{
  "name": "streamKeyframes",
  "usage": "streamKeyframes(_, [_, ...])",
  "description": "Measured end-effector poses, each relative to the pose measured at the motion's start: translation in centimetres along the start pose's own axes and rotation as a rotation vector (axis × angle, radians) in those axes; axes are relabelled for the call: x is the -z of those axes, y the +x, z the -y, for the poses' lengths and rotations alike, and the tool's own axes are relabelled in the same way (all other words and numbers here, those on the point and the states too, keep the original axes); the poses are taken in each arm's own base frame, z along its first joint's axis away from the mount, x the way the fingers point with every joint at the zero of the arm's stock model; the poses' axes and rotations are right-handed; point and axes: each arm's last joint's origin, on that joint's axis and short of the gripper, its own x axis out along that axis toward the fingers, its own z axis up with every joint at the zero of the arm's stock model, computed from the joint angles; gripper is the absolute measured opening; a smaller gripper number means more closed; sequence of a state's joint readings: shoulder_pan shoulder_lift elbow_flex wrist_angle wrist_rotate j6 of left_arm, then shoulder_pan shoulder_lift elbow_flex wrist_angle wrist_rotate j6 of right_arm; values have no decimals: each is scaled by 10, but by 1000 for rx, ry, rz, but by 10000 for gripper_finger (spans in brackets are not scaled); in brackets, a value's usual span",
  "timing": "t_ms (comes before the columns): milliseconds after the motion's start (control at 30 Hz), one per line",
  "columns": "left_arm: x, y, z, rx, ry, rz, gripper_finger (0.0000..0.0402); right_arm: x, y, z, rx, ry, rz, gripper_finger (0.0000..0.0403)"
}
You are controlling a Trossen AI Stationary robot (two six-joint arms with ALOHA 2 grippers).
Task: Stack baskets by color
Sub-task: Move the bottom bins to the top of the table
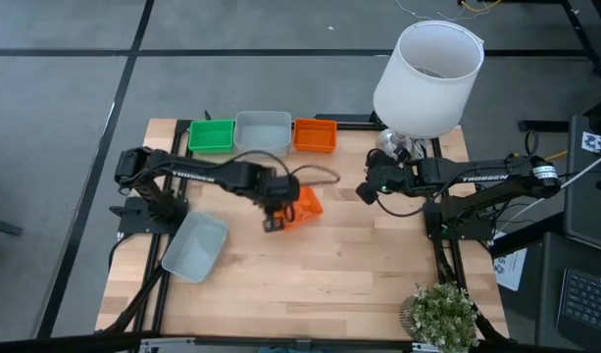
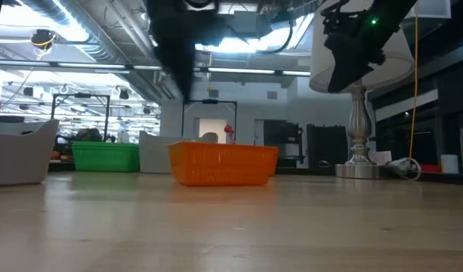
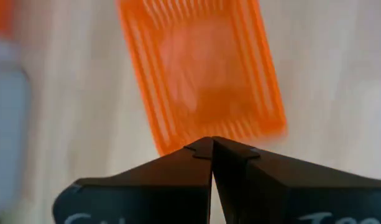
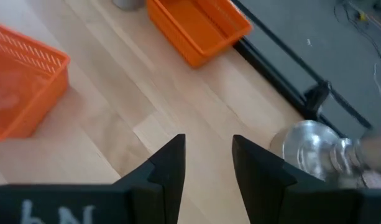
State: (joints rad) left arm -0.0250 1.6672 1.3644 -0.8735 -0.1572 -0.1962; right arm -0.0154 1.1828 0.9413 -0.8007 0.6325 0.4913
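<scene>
Three baskets stand in a row along the table's far edge: green, grey and orange. A second orange basket rests flat on the table's middle. Another grey basket lies near the left edge. My left gripper hangs shut above the near-left side of the middle orange basket, clear of it in the low view. To that basket's right, my right gripper stands open with nothing between its fingers.
A white lamp's shade and metal foot stand at the far right, close to my right gripper. A small plant sits at the near right corner. Bare wood lies across the table's near half.
</scene>
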Motion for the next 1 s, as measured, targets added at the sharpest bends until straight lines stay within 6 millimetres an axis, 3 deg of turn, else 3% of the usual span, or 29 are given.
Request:
streamKeyframes(167, [33,-24,28,40,-72,-206,0,-8,3,-6,-36,-31,60,134])
streamKeyframes(400, [92,-61,63,-150,-350,-487,0,-9,9,-12,-37,-29,60,134])
streamKeyframes(500, [115,-50,71,-201,-379,-582,0,-8,12,-15,-40,-39,45,134])
streamKeyframes(700, [153,3,73,-75,-349,-701,0,-6,21,-22,-46,-58,14,134])
streamKeyframes(833, [172,20,64,-102,-247,-716,0,-5,23,-24,-41,-67,4,134])
streamKeyframes(1000, [182,31,44,-262,-107,-630,0,-5,23,-24,-40,-65,6,134])
